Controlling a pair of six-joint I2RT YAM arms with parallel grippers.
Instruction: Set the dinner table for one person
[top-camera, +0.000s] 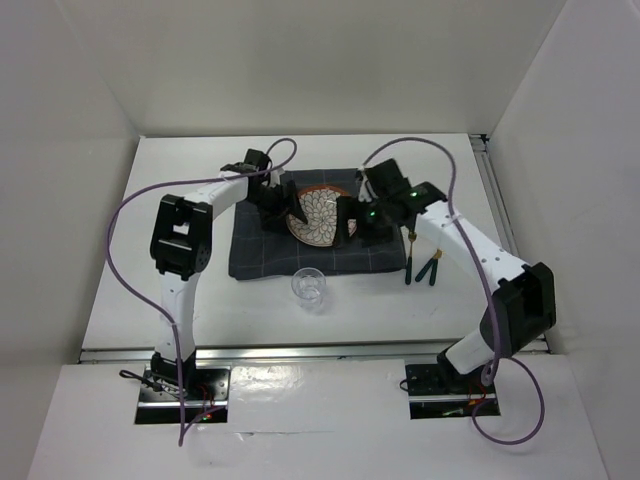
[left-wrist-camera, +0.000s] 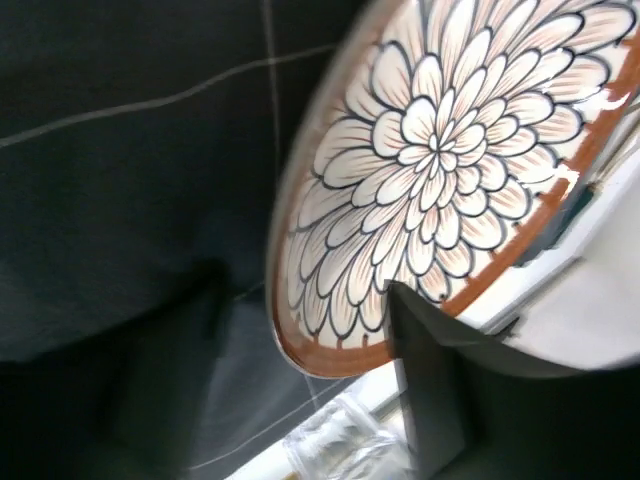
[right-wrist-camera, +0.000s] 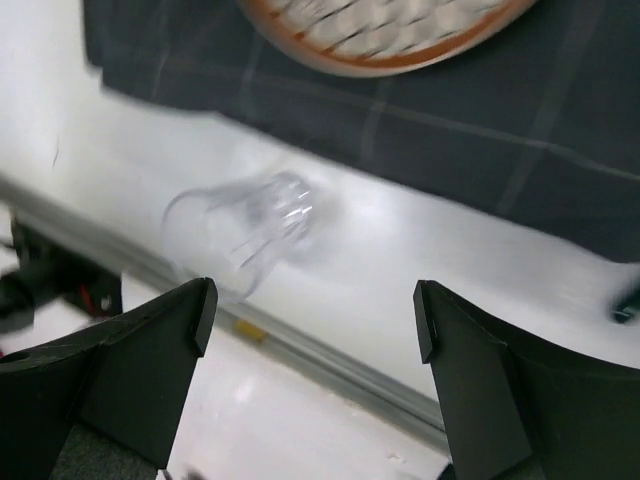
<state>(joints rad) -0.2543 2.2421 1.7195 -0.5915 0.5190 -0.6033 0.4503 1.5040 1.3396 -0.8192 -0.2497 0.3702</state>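
A flower-patterned plate (top-camera: 318, 218) with a brown rim rests on a dark grey checked cloth (top-camera: 300, 260) on the white dinner table (top-camera: 400, 310). My left gripper (top-camera: 283, 205) is at the plate's left edge. In the left wrist view it (left-wrist-camera: 300, 300) is open, and the plate's (left-wrist-camera: 440, 150) rim lies between the spread jaws. My right gripper (top-camera: 353, 218) hangs at the plate's right side. Seen from the right wrist it (right-wrist-camera: 313, 300) is wide open with nothing between its fingers.
A clear glass (top-camera: 310, 287) stands on the table just in front of the cloth, and shows as the glass (right-wrist-camera: 240, 230) in the right wrist view. Three dark-handled utensils (top-camera: 421, 268) lie right of the cloth. A metal rail (top-camera: 300, 350) edges the near side.
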